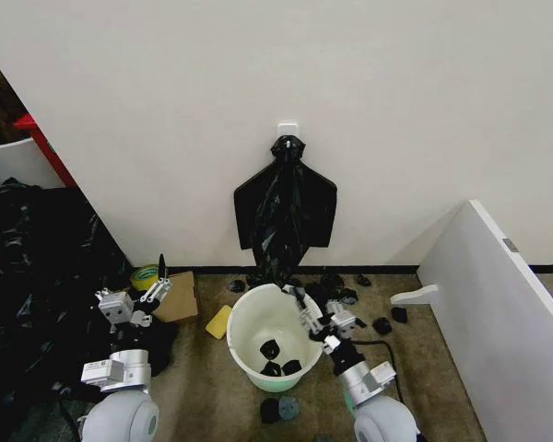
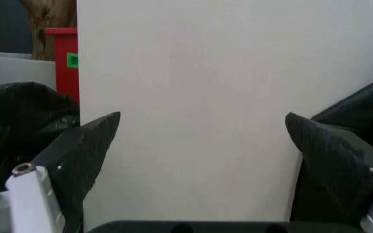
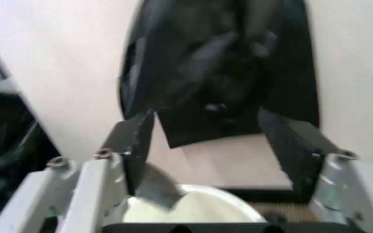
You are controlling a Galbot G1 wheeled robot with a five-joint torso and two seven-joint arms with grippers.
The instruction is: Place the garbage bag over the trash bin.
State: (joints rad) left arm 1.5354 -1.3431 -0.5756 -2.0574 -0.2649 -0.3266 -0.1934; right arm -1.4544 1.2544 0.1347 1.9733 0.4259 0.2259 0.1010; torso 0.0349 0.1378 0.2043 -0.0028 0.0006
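The garbage bag (image 1: 286, 207) hangs flat against the wall from a white hook (image 1: 288, 128), directly behind the trash bin (image 1: 249, 313). The cream-white bin stands on the floor with a few black scraps in its bottom. My right gripper (image 1: 300, 304) is open over the bin's right rim, pointing at the bag. In the right wrist view its fingers (image 3: 207, 112) frame the bag (image 3: 219, 73) above the bin's rim (image 3: 193, 208). My left gripper (image 1: 158, 279) is open left of the bin and faces bare wall (image 2: 202, 115).
A big glossy black plastic heap (image 1: 28, 276) fills the floor on the left. A tape roll (image 1: 146, 274), cardboard piece (image 1: 178, 296) and yellow pad (image 1: 218, 321) lie left of the bin. Black scraps (image 1: 350, 295) litter the floor behind it. A white panel (image 1: 498, 304) stands at right.
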